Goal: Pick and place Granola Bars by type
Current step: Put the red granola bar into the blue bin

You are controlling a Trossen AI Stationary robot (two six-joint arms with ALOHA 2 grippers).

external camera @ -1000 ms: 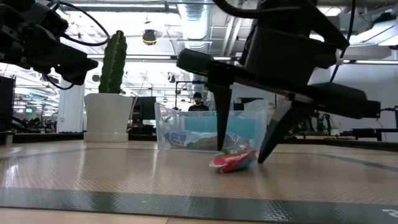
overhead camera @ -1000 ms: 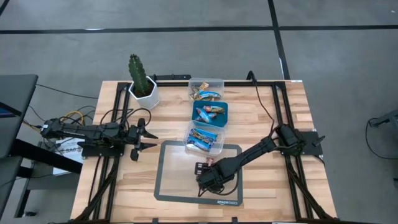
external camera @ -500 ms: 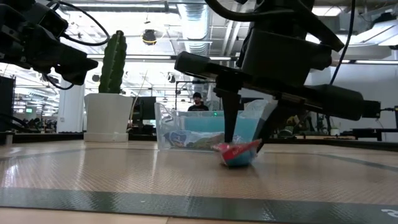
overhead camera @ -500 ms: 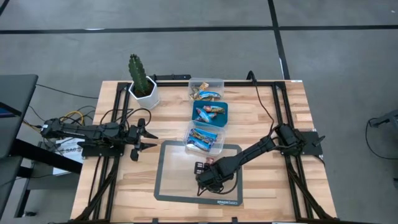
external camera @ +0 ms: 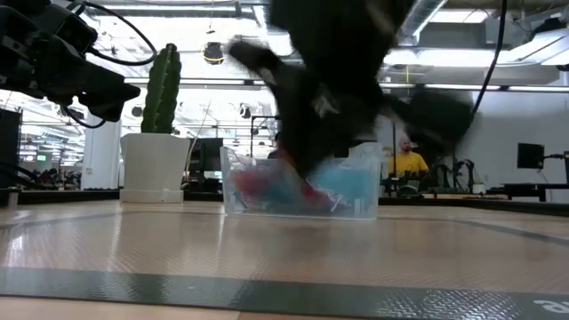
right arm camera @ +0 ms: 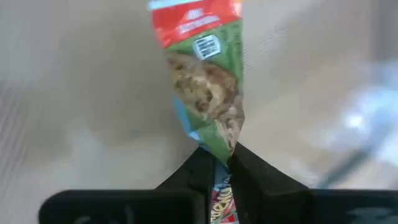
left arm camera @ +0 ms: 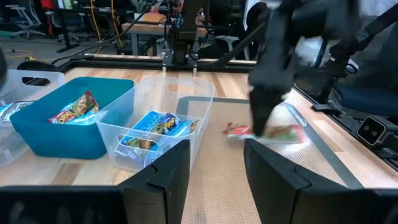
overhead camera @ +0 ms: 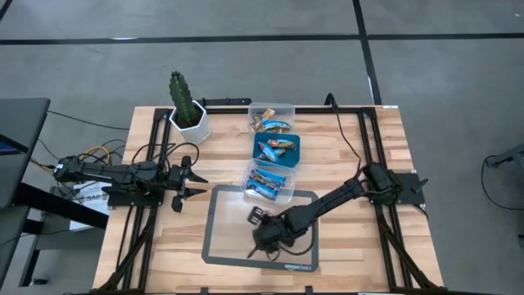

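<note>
A pale wooden table [overhead camera: 344, 246] carries a clear mat with a dark border [overhead camera: 225, 238]. Above it the right gripper [overhead camera: 260, 235] pinches the middle of a red-and-green shiny-wrapped granola bar [right arm camera: 202, 81], whose long axis runs crosswise to the fingers. Only the right wrist view shows the print; the low view blurs it. Beyond stand a clear square tub [overhead camera: 268, 183], a teal one [overhead camera: 276, 148] and another clear one [overhead camera: 271, 117]. The left gripper [overhead camera: 195, 179] waits apart, fingers spread.
</note>
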